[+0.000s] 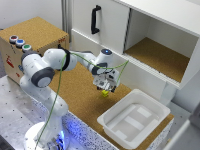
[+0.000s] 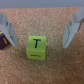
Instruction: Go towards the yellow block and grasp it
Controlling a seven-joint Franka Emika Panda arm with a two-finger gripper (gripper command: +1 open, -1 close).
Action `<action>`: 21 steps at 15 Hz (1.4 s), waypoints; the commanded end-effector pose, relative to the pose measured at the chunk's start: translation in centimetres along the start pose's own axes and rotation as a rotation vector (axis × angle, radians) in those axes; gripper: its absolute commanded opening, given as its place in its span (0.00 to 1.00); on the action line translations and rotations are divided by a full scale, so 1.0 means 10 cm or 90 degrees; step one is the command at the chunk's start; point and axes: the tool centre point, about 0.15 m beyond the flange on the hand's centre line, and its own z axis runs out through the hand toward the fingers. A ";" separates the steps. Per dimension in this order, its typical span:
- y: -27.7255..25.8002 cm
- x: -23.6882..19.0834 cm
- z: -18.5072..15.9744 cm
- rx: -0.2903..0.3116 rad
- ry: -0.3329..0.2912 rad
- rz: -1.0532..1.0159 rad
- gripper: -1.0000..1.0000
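Wrist view shows the yellow block (image 2: 37,47) on the cork surface (image 2: 50,70), centred between my gripper's (image 2: 42,31) open jaws; closing off-centre could push it sideways toward the dark block (image 2: 3,40).

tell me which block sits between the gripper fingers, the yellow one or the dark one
The yellow block, marked with a T, lies between the open fingers. The dark purple block lies outside them, at the frame's edge.

A white tray (image 1: 134,120) sits at the lower right of the exterior view. A white cupboard (image 1: 150,37) with a black handle (image 1: 94,20) fills the top. A brown box (image 1: 35,42) with three round buttons (image 1: 19,43) stands at the upper left.
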 end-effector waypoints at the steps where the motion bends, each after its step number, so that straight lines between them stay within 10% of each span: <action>1: -0.08 0.22 0.29 0.034 -0.023 0.050 1.00; 3: -0.06 0.22 0.34 0.043 -0.026 0.068 1.00; 4: -0.05 0.22 0.36 0.045 -0.026 0.076 0.00; 21: -0.03 0.09 -0.11 0.032 -0.010 0.050 0.00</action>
